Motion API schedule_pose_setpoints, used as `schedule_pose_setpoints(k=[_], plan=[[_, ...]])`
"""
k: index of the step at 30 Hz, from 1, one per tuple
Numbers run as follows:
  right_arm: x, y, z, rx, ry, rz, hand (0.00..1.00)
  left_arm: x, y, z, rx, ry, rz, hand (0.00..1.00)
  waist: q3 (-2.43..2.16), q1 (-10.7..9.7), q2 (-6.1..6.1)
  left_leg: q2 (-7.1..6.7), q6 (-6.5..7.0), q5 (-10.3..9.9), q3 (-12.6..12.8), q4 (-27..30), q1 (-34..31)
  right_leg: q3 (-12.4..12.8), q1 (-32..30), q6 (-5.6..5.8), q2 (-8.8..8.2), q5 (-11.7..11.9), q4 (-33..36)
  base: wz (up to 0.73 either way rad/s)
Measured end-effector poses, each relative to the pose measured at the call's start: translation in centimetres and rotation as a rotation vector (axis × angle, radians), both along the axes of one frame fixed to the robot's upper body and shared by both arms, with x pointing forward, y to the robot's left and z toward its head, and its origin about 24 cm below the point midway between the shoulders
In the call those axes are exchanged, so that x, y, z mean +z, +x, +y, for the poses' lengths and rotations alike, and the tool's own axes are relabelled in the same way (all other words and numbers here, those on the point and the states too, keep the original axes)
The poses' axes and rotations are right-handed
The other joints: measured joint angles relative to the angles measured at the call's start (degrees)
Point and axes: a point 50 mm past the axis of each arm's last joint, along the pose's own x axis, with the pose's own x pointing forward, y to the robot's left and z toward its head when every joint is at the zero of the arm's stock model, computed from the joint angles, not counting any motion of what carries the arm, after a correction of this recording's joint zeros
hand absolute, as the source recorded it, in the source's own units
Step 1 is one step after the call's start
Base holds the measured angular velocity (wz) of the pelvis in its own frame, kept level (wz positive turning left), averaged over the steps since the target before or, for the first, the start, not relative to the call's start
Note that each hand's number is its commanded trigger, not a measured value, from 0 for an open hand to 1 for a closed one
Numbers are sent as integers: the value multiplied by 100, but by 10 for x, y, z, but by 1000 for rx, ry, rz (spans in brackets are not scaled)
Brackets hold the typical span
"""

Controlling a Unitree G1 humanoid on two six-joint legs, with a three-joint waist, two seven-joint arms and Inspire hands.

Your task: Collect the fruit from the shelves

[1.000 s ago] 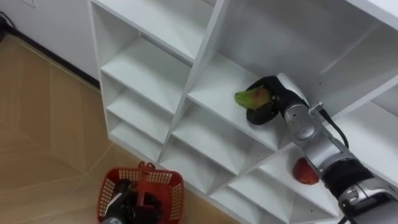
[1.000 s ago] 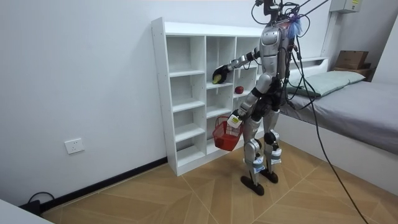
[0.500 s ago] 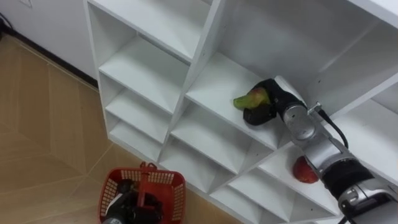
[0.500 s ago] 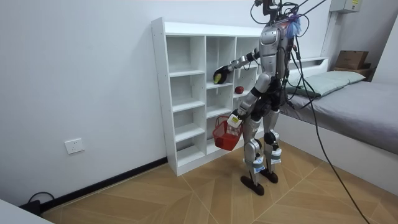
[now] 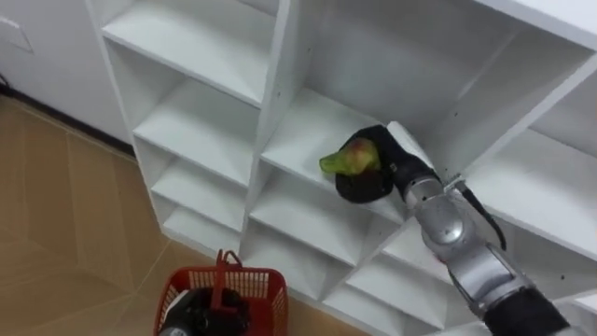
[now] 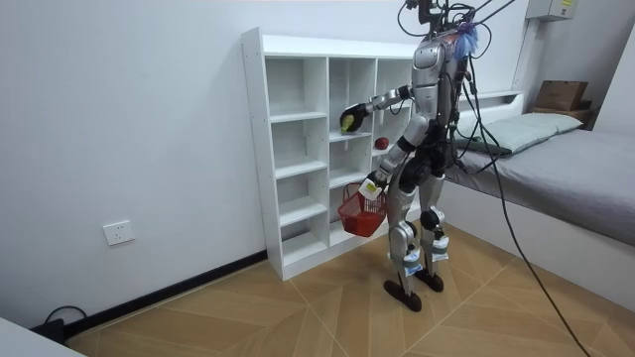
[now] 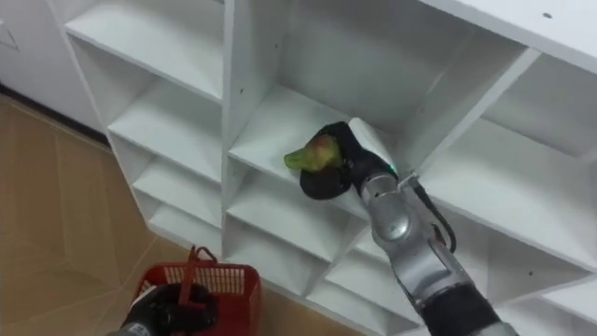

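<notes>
The robot's right hand (image 5: pixel 371 174), its black fingers curled tight round a green-yellow fruit (image 5: pixel 341 159), was at the front edge of a shelf in the middle column of the white closet (image 5: pixel 269 93). The fruit's pointed end was turned out of the closet; whether it cleared the shelf board could not be told. The silver forearm stretched straight toward that shelf, raised about chest-high as the robot stood upright facing the closet. A red fruit (image 6: pixel 380 143) lay on a closet shelf lower than the hand and to the robot's right of it. The left hand (image 5: pixel 191 315) hung low before the closet's bottom shelves, closed on the handle of a red basket (image 5: pixel 244 280).
</notes>
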Motion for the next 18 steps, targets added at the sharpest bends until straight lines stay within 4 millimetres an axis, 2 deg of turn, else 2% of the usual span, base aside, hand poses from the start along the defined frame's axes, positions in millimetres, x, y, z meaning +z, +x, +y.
schedule_pose_setpoints(k=[1, 3, 4, 7, 8, 11, 13, 18], plan=[[-1, -5, 5, 8, 25, 0, 100, 0, 0, -3, 3, -10, -2, 100, -14, -28, 50, 11, 0, 0, 54, -45, 68, 71, 25, 0, 4, 0, 0, -28], [-2, -12, 9, 20, 59, 4, 100, -1, -1, -7, 13, -26, -10, 100, -7, -138, 136, 21, 0, 0, 116, -65, 143, 99, 94, 0, 5, 0, -5, -16], [-5, -19, 10, 28, 73, 8, 100, 0, -1, -9, 14, -33, -19, 100, -21, -197, 183, 25, 0, 0, 132, -82, 173, 120, 119, 0, 4, 0, 0, -10], [-11, -37, 15, 37, 103, 29, 100, 1, 0, -13, 2, -41, -38, 100, -23, -283, 270, 36, 1, 4, 200, -111, 202, 221, 110, 0, 15, 0, -4, -14], [-13, -40, 16, 41, 100, 33, 100, 2, 0, -14, -1, -41, -41, 100, -30, -302, 290, 39, 1, 3, 220, -109, 201, 233, 103, 0, 16, 0, -6, -14], [-22, -50, 18, 57, 71, 65, 100, 1, -2, -23, -20, -58, -39, 100, -33, -445, 448, 39, 4, 5, 288, -104, 210, 272, 90, -1, 10, 0, -5, -10], [-31, -61, 17, 59, 76, 104, 100, 0, -4, -30, -30, -74, -38, 100, -72, -482, 542, 42, 8, 7, 340, -148, 278, 370, 92, -1, 14, 0, 0, -14], [-38, -71, 17, 71, 92, 146, 100, 1, -3, -33, -19, -94, -58, 100, -69, -612, 631, 58, 9, 7, 413, -171, 318, 438, 86, -2, 21, 0, 5, -10]])
